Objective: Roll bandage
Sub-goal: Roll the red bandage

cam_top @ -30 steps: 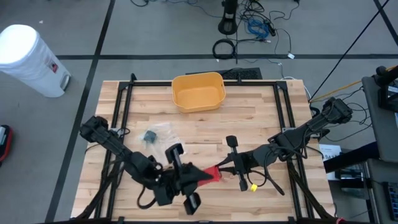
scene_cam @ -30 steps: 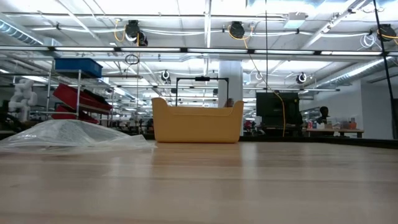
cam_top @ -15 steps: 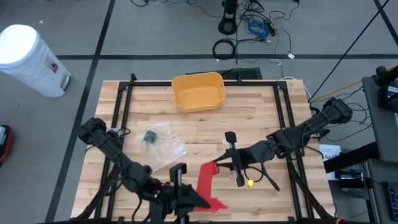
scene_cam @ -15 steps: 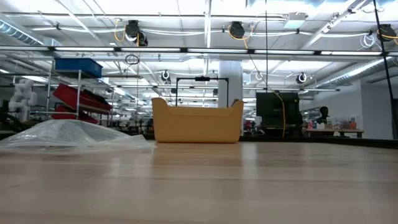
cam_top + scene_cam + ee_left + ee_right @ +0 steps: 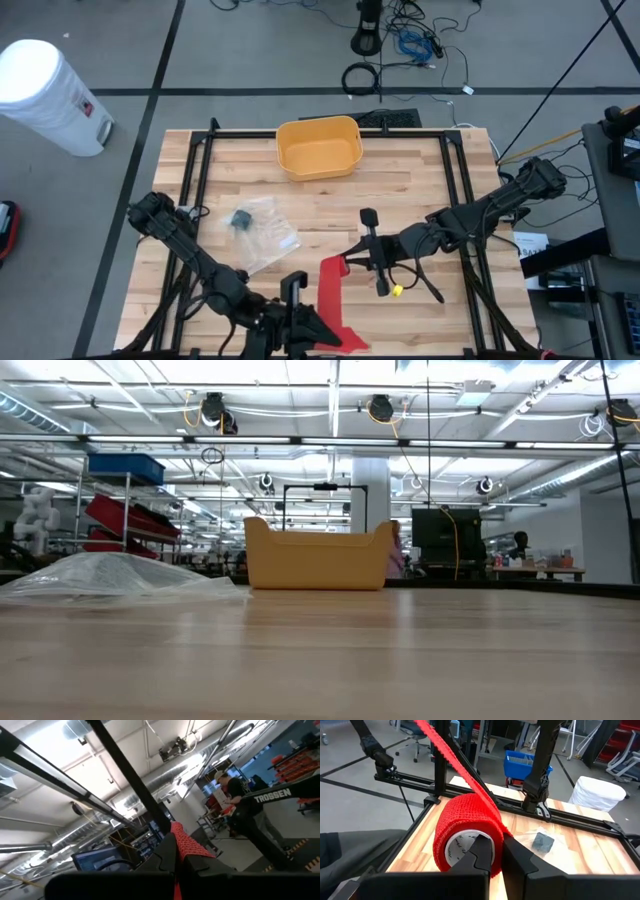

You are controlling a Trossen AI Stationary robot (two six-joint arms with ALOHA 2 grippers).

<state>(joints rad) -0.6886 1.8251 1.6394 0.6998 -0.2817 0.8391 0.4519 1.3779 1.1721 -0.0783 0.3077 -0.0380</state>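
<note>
As the two arms draw apart, the red strip between them lengthens, so the legend runs from the near table edge outward.

Left gripper point(image 5: 310, 335): at about 6 o'clock on the table, off its near edge; jaws pinched tight on the free end of the bandage point(image 5: 331, 296). A second ago it sat just beside the roll; it has since pulled back toward the near edge.

Bandage tail: now a long red strip running from 6 o'clock up toward centre, taut in the right wrist view.

Bandage roll point(image 5: 465, 837): just right of centre, nipped at its rim by the narrow fingers of the right gripper point(image 5: 352, 262).

Meaning: judged as unspooling, which leaves a length to wind up.

Plastic bag point(image 5: 258, 232): at 9 o'clock, untouched.

Yellow bin point(image 5: 319, 146): at 12 o'clock, well apart.
</note>
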